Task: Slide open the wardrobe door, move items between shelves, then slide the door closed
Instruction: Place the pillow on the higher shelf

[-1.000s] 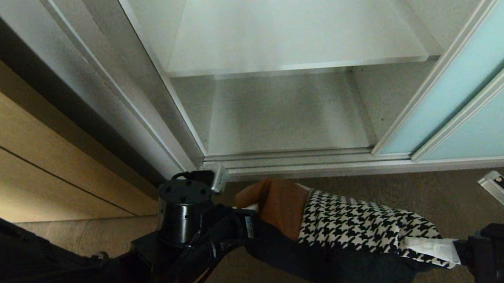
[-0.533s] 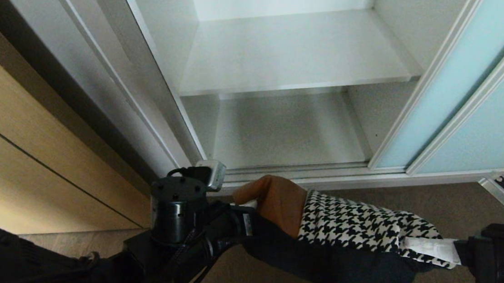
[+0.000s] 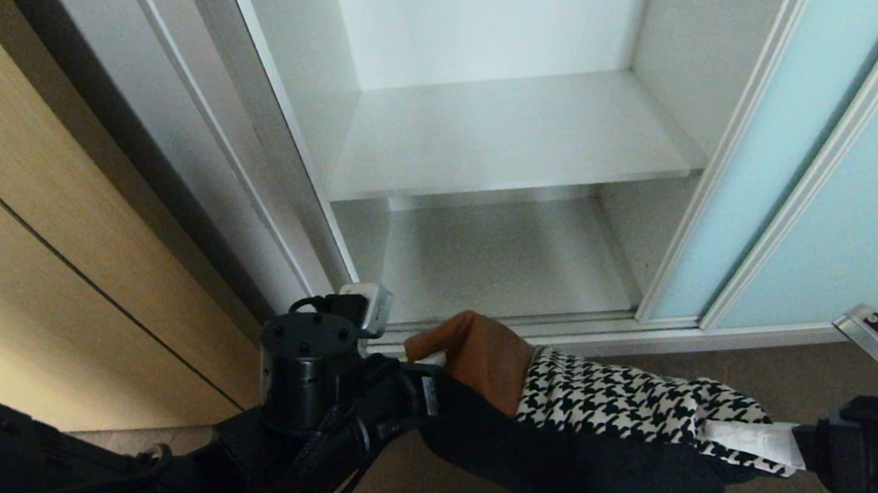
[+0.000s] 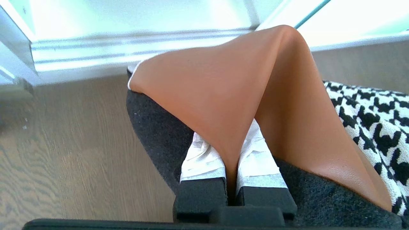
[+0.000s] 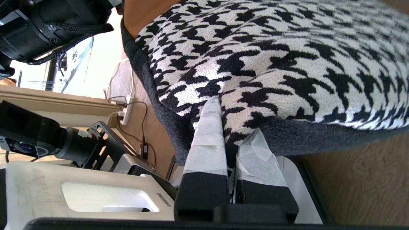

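The sliding door (image 3: 782,169) stands open at the right. Both shelves (image 3: 509,137) are bare. The cushion (image 3: 620,413) hangs near the floor in front of the wardrobe, the left gripper (image 4: 230,166) pinched on its leather corner and the right gripper (image 5: 231,150) on its houndstooth edge. Placing it and closing the door remain; the opening looks wide enough.

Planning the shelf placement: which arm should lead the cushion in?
Left, probably. The left gripper pinches the cushion by its tan end nearest the shelves; the right gripper holds the far end.
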### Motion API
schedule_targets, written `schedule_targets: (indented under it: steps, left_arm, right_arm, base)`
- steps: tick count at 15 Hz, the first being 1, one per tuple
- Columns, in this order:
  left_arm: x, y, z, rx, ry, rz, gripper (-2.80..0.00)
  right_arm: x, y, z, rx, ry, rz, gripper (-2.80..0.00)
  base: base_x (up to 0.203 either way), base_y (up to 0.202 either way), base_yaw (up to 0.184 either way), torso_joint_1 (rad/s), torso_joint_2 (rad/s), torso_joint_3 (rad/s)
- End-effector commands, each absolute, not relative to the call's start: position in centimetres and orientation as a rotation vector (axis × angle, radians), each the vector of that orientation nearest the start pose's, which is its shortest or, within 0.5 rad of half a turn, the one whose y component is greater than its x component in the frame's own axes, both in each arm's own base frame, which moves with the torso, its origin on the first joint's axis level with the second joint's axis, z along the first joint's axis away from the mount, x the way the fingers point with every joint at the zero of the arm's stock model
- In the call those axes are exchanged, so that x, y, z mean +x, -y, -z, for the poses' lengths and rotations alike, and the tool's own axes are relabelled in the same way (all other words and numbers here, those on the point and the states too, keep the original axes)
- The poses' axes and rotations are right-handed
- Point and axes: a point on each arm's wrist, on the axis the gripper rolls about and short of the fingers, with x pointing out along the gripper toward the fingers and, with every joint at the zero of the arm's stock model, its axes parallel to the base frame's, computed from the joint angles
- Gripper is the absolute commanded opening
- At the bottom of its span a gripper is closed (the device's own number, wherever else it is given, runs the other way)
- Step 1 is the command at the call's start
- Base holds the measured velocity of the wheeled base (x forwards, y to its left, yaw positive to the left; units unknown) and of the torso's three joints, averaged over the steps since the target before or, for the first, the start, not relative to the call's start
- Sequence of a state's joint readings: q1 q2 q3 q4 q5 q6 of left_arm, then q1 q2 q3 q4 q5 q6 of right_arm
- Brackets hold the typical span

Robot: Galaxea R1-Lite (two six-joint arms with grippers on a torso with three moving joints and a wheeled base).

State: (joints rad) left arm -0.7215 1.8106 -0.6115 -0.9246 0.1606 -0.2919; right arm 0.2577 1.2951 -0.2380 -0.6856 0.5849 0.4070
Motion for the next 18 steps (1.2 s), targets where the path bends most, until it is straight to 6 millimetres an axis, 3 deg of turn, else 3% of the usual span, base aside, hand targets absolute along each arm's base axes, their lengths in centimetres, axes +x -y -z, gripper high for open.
schedule_targets:
  steps: [1,18]
  left_arm:
    - [23.12,19.89,-12.39,-0.161,-0.342,0.514,-2.80]
    - [22.86,19.97,-12.34,-0.156,-0.342,0.518,-2.80]
  right_arm:
    - [15.40,-5.35,-13.95,0.442,-0.534,-0.750,-2.80]
    - [15.34,-5.47,-14.04,0.443,-0.535,-0.772,-2.80]
  base:
    - [0.000,0.000,0.000,-0.001,0.00,0.210]
    - [0.000,0.000,0.000,0.002,0.00,0.203]
